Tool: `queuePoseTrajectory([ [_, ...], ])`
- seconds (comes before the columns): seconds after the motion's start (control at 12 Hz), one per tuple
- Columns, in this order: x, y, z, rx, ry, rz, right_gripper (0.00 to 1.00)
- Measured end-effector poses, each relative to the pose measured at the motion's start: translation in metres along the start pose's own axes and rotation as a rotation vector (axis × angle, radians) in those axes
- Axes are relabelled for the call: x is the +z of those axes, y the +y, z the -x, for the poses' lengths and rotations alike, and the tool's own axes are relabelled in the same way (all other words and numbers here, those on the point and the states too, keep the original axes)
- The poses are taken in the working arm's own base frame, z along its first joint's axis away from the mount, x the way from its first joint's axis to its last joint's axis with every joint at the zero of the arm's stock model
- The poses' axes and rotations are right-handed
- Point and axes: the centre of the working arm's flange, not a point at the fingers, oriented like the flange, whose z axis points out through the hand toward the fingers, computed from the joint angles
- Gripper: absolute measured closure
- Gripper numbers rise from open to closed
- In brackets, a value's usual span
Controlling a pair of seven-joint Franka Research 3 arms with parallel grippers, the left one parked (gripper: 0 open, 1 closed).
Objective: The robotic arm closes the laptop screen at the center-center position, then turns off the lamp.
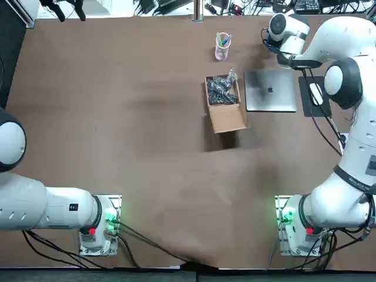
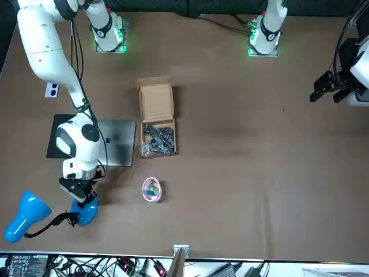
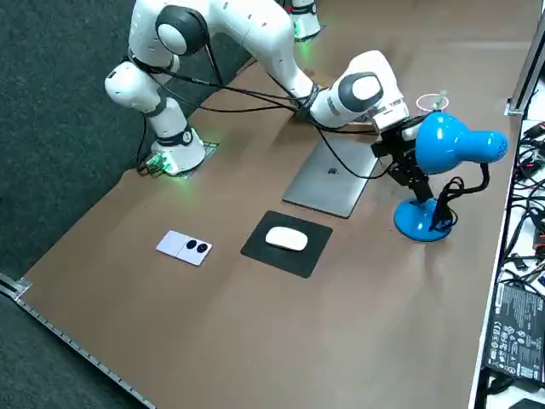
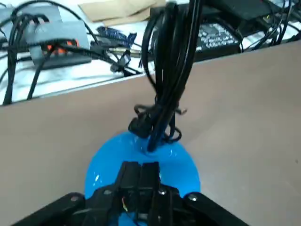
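Right gripper, jaws closed together and empty, points tip-down directly over the round base of the blue desk lamp. Silver laptop lies flat, lid shut, just behind the gripper.

A brown surface holds an open cardboard box near its middle, its flap folded out and a tangle of small dark parts inside. Beyond the box, toward the far edge, stands a pink cup holding a few pens. At the robot's right side lies a black mouse pad with a white mouse on it – and, near the pad, a small white device with two dark round spots.
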Motion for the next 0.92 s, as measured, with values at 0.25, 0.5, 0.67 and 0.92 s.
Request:
queuePoseTrajectory([
  [0.25, -0.014, -0.001, -0.018, 0.005, 0.030, -0.010, 0.98],
  [0.5, -0.027, -0.001, -0.025, 0.002, 0.040, 0.000, 0.98],
  [0.67, -0.040, -0.003, -0.026, -0.005, 0.044, 0.010, 0.98],
  [0.92, -0.070, -0.011, -0.021, -0.027, 0.046, 0.033, 0.96],
])
